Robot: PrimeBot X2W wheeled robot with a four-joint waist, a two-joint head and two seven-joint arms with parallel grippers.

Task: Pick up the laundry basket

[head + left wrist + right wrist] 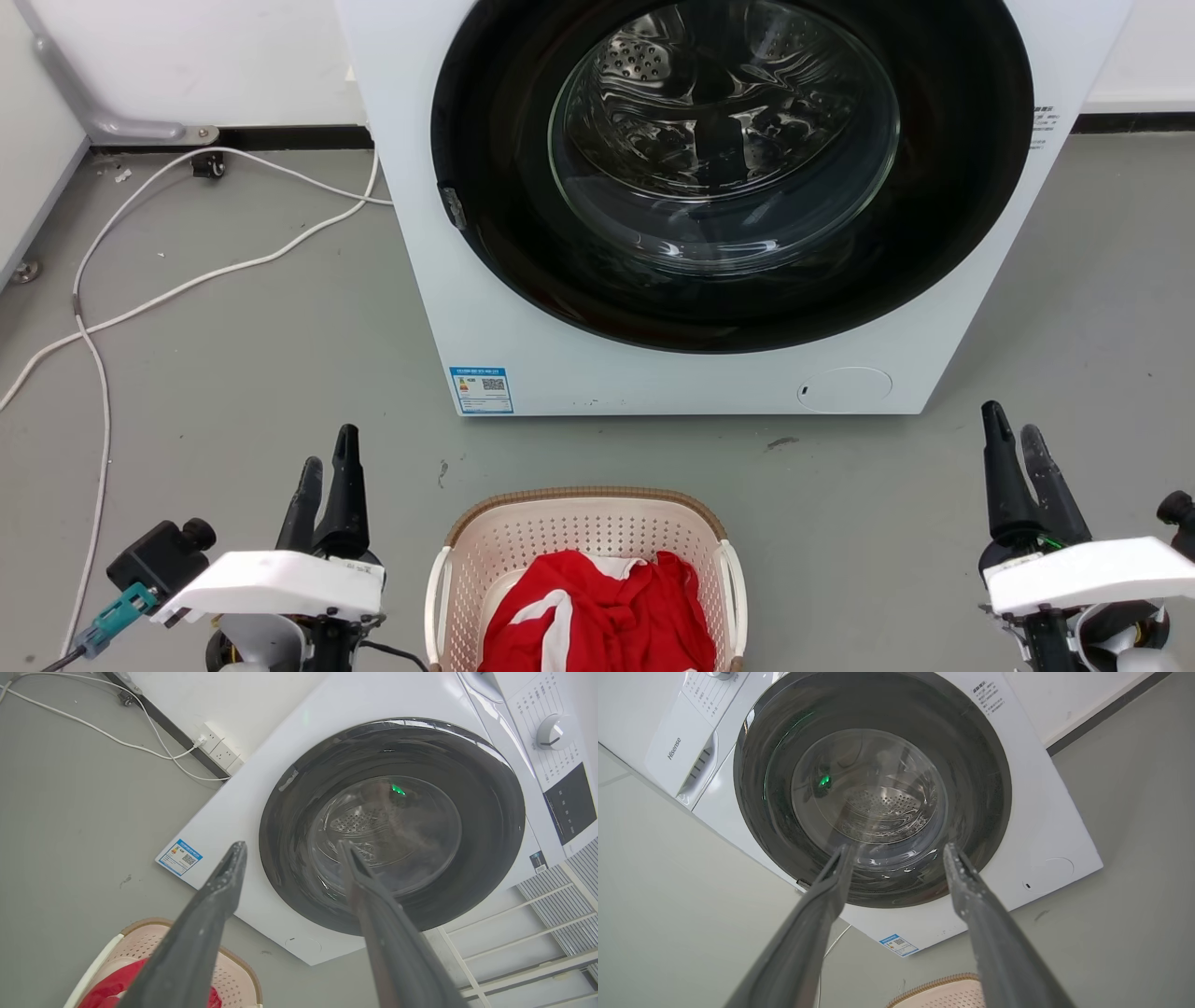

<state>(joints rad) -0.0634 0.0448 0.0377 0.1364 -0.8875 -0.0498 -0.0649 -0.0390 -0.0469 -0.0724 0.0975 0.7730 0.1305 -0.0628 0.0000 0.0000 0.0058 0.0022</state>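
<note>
My left gripper [330, 448] and right gripper [1010, 420] both hover with their long dark fingers apart, holding nothing. Between them on the smooth grey floor [233, 373] stands the laundry basket [579, 532]: cream perforated plastic, rounded corners, brown ribbed rim, mouth up, a crumpled red garment [607, 616] inside. Its white loop handles [435, 597] face my two sides, with bare floor beside each. Its near end is cut off, so I cannot tell its long axis. The glossy washing machine [439, 308] stands beyond.
</note>
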